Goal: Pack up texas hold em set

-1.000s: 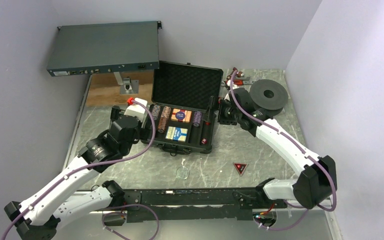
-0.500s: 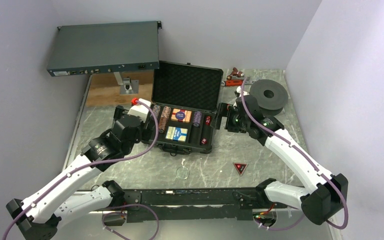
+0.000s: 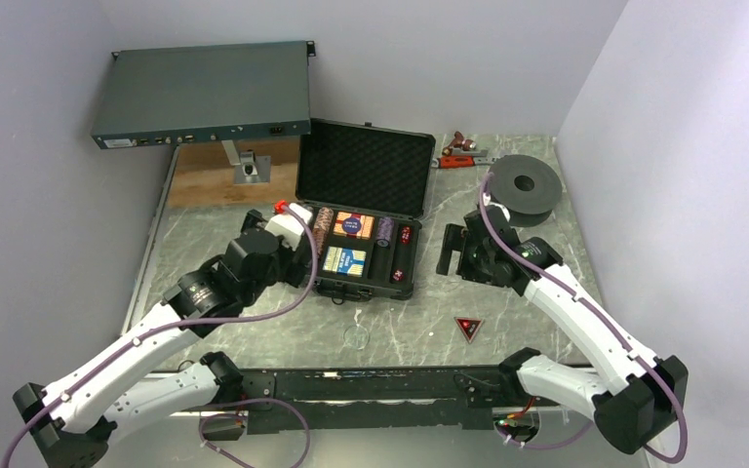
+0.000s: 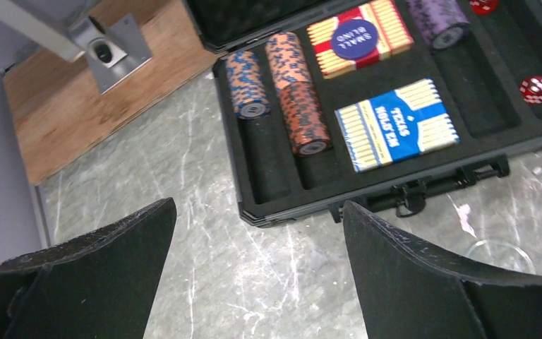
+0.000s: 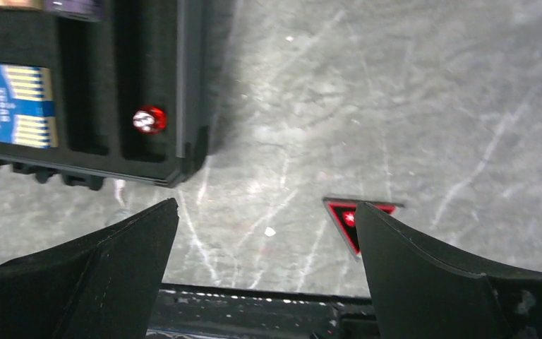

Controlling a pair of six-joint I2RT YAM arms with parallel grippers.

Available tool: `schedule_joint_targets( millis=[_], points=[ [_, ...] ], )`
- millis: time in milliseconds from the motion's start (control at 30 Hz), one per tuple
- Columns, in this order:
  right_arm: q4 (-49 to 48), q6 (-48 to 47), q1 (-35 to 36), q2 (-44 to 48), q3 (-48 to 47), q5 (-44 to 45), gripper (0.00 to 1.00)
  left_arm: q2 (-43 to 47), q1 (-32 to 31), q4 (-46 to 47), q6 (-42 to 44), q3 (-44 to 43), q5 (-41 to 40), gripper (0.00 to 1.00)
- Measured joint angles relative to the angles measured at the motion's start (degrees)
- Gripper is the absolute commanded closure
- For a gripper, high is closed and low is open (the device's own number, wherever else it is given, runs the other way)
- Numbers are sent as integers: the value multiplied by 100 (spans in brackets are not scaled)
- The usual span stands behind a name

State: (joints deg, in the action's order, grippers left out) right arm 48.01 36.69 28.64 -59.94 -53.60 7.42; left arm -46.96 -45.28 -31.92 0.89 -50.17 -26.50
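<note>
The black case (image 3: pixel 408 161) lies open at the table's middle, foam lid up. In the left wrist view its tray (image 4: pixel 367 201) holds striped chips (image 4: pixel 293 92), a red deck (image 4: pixel 356 39), a blue deck (image 4: pixel 395 123) and red dice (image 4: pixel 536 88). My left gripper (image 4: pixel 257 275) is open and empty above bare table at the case's front left corner; in the top view it (image 3: pixel 304 261) is beside the case. My right gripper (image 5: pixel 267 272) is open and empty right of the case (image 5: pixel 190 85). The triangular black-red marker (image 5: pixel 349 215) lies on the table by its right finger, also in the top view (image 3: pixel 467 328).
A grey-blue rack unit (image 3: pixel 205 93) stands raised at the back left over a wooden board (image 3: pixel 210 175). A black spool (image 3: pixel 525 185) sits at the back right, with a red-handled tool (image 3: pixel 458 151) just right of the case's lid. A clear round disc (image 3: pixel 356 336) lies near the black front rail (image 3: pixel 371 385).
My right gripper has drawn back from the case's right edge toward the right and the near side. My left gripper has moved right, closer to the case's front left corner.
</note>
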Motion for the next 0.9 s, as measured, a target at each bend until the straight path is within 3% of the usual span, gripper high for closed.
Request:
schedule_joint_targets(
  millis=[433,900],
  points=[
    [866,706,0,-127,365,748,0,116,-361,83,175,79,310,7],
    [1021,1613,0,118,1143,658,0,50,-367,68,168,76,262,7]
  ],
)
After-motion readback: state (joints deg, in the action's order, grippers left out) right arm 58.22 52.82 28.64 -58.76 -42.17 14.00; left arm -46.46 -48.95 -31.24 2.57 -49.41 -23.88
